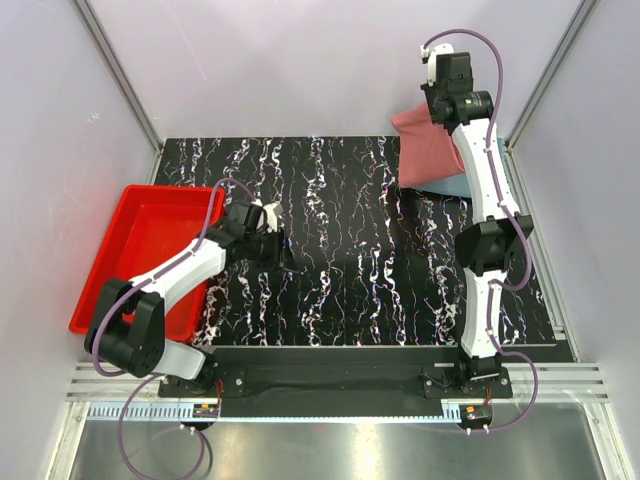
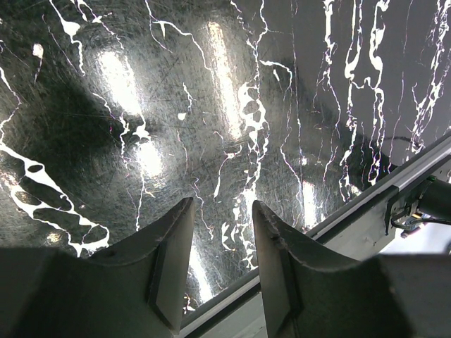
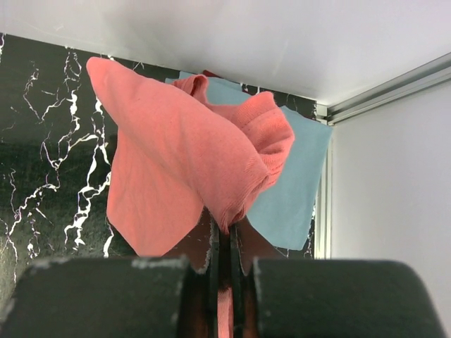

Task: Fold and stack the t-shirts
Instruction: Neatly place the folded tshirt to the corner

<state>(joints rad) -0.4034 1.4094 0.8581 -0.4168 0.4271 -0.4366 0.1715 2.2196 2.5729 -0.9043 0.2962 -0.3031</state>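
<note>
Well apart: red tray [image 1: 150,240], pink t-shirt [image 1: 425,160]

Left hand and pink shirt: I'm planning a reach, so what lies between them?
Only bare table, as the top view shows between left hand and pink shirt.

The grey-blue shirt [image 3: 296,179] is largely hidden behind the salmon-pink shirt [image 3: 176,162] and, from above, by the right arm [image 1: 482,175]. A corner of the red tray [image 1: 150,235] is covered by the left arm [image 1: 185,265].
</note>
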